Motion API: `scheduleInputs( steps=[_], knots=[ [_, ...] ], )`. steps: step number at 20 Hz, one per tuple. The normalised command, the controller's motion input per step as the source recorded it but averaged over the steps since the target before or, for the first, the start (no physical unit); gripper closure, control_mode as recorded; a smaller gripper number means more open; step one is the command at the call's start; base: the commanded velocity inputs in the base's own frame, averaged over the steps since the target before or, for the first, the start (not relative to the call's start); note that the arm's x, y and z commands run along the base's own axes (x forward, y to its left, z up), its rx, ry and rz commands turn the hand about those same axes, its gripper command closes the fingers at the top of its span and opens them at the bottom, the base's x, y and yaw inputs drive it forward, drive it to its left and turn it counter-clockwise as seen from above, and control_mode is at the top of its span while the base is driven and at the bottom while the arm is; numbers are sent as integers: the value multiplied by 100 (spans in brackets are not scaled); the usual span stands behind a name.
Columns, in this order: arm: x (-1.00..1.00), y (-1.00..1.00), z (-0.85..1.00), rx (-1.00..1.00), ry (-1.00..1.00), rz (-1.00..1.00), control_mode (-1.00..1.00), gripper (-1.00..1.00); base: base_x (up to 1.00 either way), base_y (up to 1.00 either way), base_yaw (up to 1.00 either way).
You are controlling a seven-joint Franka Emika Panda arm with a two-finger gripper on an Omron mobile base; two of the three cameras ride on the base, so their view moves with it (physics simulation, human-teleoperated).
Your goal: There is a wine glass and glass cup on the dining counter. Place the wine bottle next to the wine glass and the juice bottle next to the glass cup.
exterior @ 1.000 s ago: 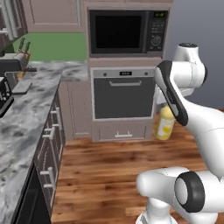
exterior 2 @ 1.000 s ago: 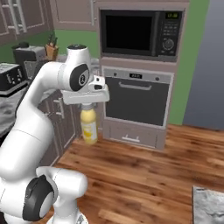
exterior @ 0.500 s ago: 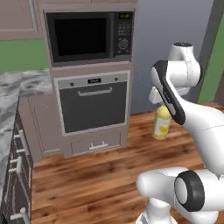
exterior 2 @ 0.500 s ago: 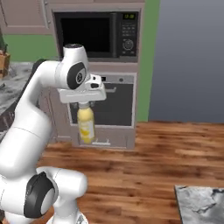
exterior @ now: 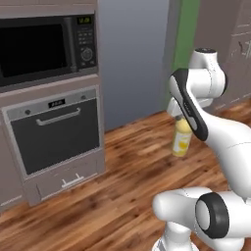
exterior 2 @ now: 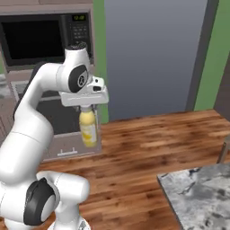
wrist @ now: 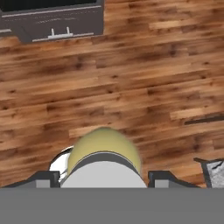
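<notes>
While my pincer (exterior 2: 86, 109) grips the juice bottle (exterior 2: 88, 128) by its top | bottle hangs upright above the wooden floor (exterior 2: 148, 139) | dining counter (exterior 2: 202, 193) corner at lower right

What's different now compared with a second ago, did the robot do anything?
The base turned, so the whole view swept: the marbled worktop slid out, the oven and microwave shifted left, and more of the dining counter came into sight. Nothing was grabbed or released. The tool stays clamped on the juice bottle, hanging upright above the floor.

Juice bottle (exterior 2: 88, 128) smooth yellow, pale label; floor (exterior 2: 148, 148) glossy brown wood planks; dining counter (exterior 2: 202, 197) grey-white marbled.
</notes>
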Motion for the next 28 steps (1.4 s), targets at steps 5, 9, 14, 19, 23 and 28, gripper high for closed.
scheduleInputs(
  steps=[5,9,14,19,23,28],
  knots=[
    [0,0,0,0,0,0,100,100,60,3,-38],
    [0,0,0,0,0,0,100,100,72,17,-33],
    [0,0,0,0,0,0,100,100,71,19,-34],
    [0,0,0,0,0,0,100,100,67,20,-38],
    [0,0,0,0,0,0,100,100,68,20,-37],
    [0,0,0,0,0,0,100,100,68,20,-37]
  ],
)
